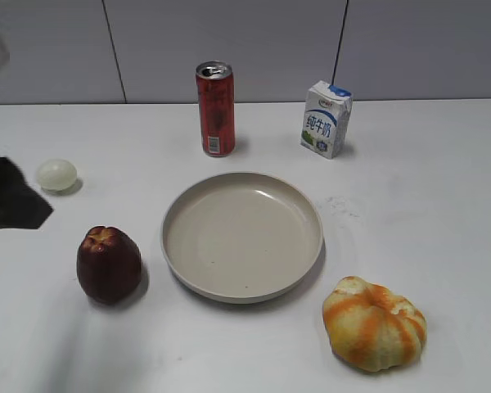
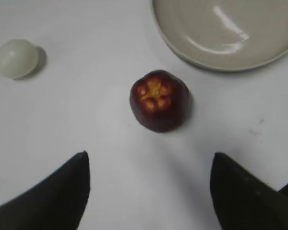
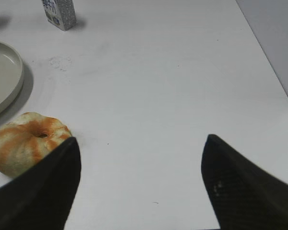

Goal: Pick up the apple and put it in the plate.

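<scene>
Left arm: only a dark part of it shows at the left edge of the exterior view, raised above the table (image 1: 442,205). Its wrist camera looks almost straight down. The left gripper (image 2: 150,189) hangs over bare table with its jaws spread wide; the two dark fingers (image 2: 53,196) enter from the lower corners of the wrist view. Nothing is held or touched between them.

The apple (image 2: 159,100) stands upright on the table, ahead of the open jaws and centred on the gap between them, apart from both fingers. Its dimple faces up. In the exterior view the apple (image 1: 108,264) sits just left of the plate (image 1: 242,291), not touching it. The plate holds nothing. A pale ball (image 2: 17,58) lies well apart from the apple, toward the left rear.

Right arm: not visible in the exterior view. The right gripper (image 3: 139,184) is raised over the right part of the table, jaws wide apart, holding nothing. The striped fruit (image 3: 26,141) lies beside its left finger, partly hidden by it; the finger does not touch it.

A can (image 1: 215,109) and a carton (image 1: 325,119) stand behind the plate.
</scene>
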You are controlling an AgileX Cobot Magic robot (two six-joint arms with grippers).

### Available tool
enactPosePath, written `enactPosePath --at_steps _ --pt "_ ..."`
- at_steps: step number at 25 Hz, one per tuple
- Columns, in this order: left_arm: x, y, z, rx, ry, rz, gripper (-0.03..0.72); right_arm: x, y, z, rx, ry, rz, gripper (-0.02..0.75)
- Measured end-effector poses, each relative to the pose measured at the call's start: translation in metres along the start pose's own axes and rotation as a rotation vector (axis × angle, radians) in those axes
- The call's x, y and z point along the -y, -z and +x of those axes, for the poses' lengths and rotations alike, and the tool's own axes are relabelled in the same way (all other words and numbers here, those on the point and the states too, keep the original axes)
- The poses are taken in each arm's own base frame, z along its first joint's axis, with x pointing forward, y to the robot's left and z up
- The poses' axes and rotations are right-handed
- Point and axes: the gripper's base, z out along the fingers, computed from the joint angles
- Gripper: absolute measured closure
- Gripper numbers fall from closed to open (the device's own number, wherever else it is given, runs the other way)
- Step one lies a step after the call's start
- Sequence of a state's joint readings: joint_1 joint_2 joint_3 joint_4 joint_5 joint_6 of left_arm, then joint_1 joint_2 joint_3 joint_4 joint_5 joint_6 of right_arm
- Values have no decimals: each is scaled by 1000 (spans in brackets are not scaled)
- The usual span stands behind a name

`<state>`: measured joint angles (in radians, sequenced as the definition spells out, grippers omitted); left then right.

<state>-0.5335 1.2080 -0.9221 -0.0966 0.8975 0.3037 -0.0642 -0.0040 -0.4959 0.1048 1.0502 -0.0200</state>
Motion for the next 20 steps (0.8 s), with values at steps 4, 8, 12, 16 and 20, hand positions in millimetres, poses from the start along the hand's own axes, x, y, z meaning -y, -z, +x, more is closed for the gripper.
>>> enactPosePath --at_steps 4,8,12,16,20 --pt "-7 -40 -31 -91 24 52 97 0 0 0 0 0 0 148" --pt "-11 -85 -40 -226 48 103 95 0 0 0 0 0 0 148" --pt "-12 -123 -32 -348 62 134 95 0 0 0 0 -1 0 148" --pt "-14 -146 -29 -386 70 138 95 0 0 0 0 -1 0 148" --pt "-14 -158 -26 -414 74 143 95 0 0 0 0 -1 0 148"
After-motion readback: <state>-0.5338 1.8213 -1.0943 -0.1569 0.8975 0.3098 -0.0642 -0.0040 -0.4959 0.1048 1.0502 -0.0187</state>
